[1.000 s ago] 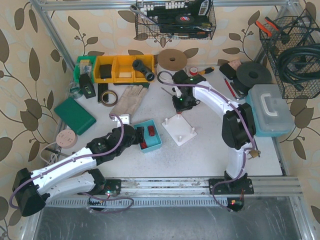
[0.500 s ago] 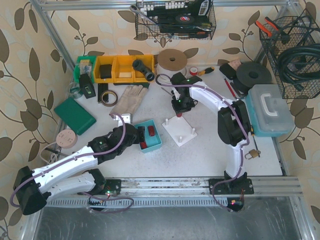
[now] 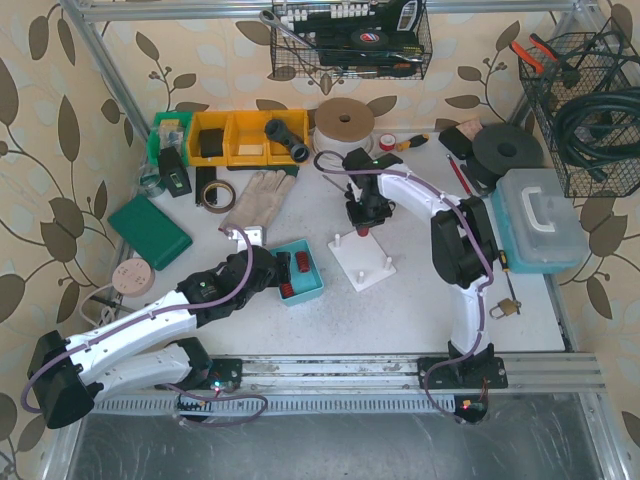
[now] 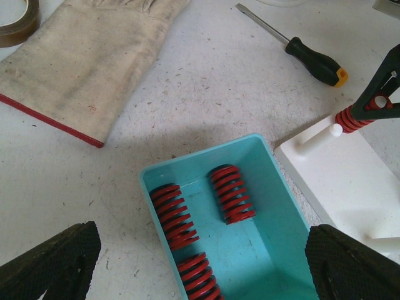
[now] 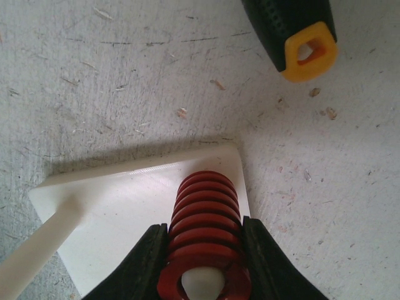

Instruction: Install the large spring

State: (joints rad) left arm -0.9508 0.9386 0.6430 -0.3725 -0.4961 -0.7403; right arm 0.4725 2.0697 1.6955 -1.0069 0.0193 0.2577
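My right gripper (image 3: 362, 220) is shut on a large red spring (image 5: 205, 215). It holds the spring upright over the back corner of the white peg plate (image 3: 365, 265). A white peg tip (image 5: 201, 289) shows inside the spring's top coil. The plate's corner (image 5: 144, 194) lies under it, and the held spring also shows in the left wrist view (image 4: 347, 119). My left gripper (image 4: 206, 269) is open and empty above the teal tray (image 4: 275, 206), which holds three red springs (image 4: 232, 192). The tray (image 3: 312, 287) sits left of the plate.
A black and yellow screwdriver (image 5: 290, 31) lies on the table just behind the plate. A work glove (image 4: 81, 56) lies left of the tray's far side. Yellow bins (image 3: 245, 138) stand at the back, a green box (image 3: 150, 232) at the left and a teal toolbox (image 3: 540, 220) at the right.
My right gripper has shifted slightly nearer over the plate's back corner with the spring, and its elbow has swung left. The left arm has barely moved.
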